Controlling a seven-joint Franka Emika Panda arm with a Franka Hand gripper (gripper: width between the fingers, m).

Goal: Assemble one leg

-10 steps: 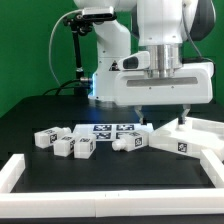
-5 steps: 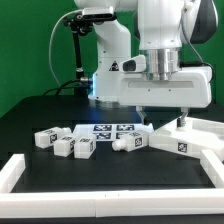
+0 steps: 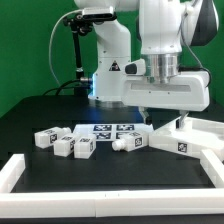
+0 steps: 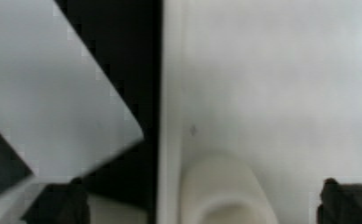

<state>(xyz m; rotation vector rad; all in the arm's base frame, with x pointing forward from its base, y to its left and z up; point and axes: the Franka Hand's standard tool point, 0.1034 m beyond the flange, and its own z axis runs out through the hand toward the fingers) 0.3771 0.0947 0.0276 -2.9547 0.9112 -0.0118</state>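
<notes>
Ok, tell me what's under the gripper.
In the wrist view, the white panel lies below the open gripper, black table beside it. Anything beneath the panel is covered.

The claw has black fingertips under a white and light grey body. The arm above it is white with grey joints and carries a small black triangle sign. The desk is black. The leg nearest the claw is white with black-and-white square tags; the three other legs, farther from the claw, have the same colours. The marker board near the claw is white with tags of the same pattern. The panel below the claw is white with one such tag, and looks off-white in the wrist view. Far behind the claw the backdrop is green, and a blue light glows there
</notes>
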